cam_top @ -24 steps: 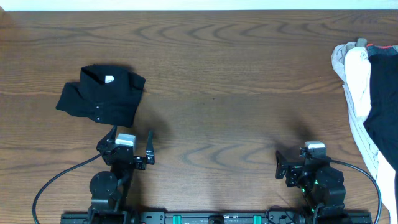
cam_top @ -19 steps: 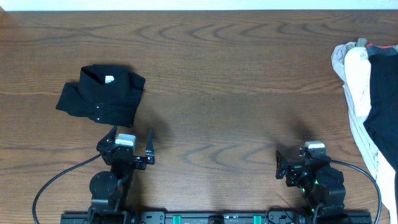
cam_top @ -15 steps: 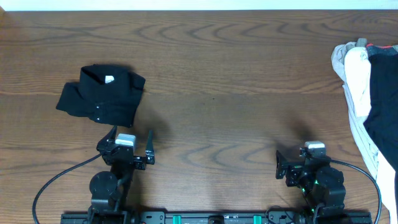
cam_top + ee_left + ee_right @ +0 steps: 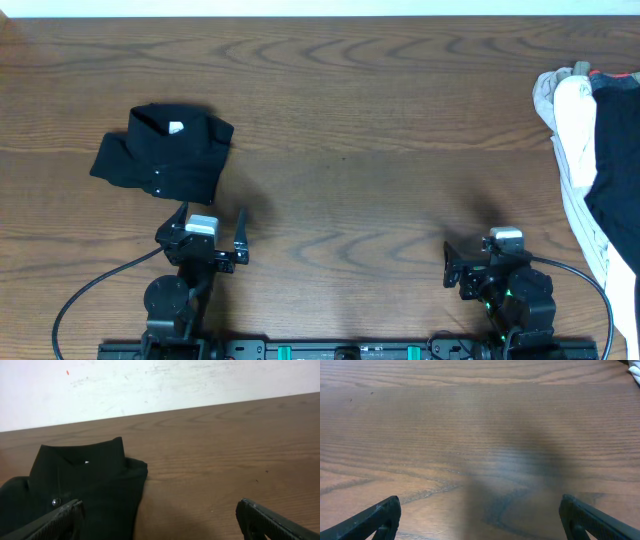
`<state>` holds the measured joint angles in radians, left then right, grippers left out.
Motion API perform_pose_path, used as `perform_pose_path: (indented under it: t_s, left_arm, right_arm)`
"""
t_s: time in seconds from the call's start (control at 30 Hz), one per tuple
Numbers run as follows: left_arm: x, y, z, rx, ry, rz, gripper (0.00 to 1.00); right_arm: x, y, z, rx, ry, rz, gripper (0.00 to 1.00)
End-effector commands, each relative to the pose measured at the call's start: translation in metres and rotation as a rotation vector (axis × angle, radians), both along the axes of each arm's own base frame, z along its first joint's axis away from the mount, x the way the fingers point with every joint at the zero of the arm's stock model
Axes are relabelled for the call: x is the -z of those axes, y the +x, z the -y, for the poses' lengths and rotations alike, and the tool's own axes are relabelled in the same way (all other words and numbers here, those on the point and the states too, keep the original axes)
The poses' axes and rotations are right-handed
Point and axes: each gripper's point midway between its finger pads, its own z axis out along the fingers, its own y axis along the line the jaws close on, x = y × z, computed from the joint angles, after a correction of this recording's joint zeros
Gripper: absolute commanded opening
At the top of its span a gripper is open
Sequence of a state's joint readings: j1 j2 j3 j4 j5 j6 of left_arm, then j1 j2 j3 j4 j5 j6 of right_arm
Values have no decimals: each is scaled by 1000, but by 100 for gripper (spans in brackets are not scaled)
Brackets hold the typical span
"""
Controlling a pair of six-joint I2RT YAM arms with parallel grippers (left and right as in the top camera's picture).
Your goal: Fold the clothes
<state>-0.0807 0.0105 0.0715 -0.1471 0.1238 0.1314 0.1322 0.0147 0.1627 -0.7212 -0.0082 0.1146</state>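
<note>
Black and collared, the folded fabric shirt (image 4: 165, 152) lies seemingly done at upper left of your brown wooden counter (image 4: 380, 120), the unfolded heap of dark and beige clothes (image 4: 610, 170) waits at the right edge, so your left pincer (image 4: 211, 225) and right pincer (image 4: 480, 512) sit spread, empty, at bottom.

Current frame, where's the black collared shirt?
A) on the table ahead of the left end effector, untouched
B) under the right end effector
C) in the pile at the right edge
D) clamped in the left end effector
A: the black shirt lies folded on the table just ahead of the left end effector, which is open and clear of it.
</note>
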Motion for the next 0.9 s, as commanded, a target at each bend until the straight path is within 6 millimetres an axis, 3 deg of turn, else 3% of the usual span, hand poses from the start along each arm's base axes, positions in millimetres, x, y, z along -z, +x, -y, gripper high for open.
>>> perform_pose_path:
  t_s: [0.0,0.23,0.33,0.53,0.67,0.87]
  left_arm:
    - [14,1,0,-1,2,-29,98]
    - [14,1,1,5,-1,-29,98]
    - [14,0,5,22,-44,-35,98]
    - [16,0,5,7,-109,-59,98]
    - [20,0,8,11,-170,-86,98]
    - [17,-5,27,118,-229,-103,98]
  right_arm:
    - [1,0,1,10,14,0,99]
    - [0,0,1,10,13,2,99]
    - [-9,5,-3,-5,31,43,99]
    - [-30,7,-37,-70,328,62,99]
    - [-33,5,-46,-32,498,20,99]
    - [-41,7,-48,-55,498,51,99]
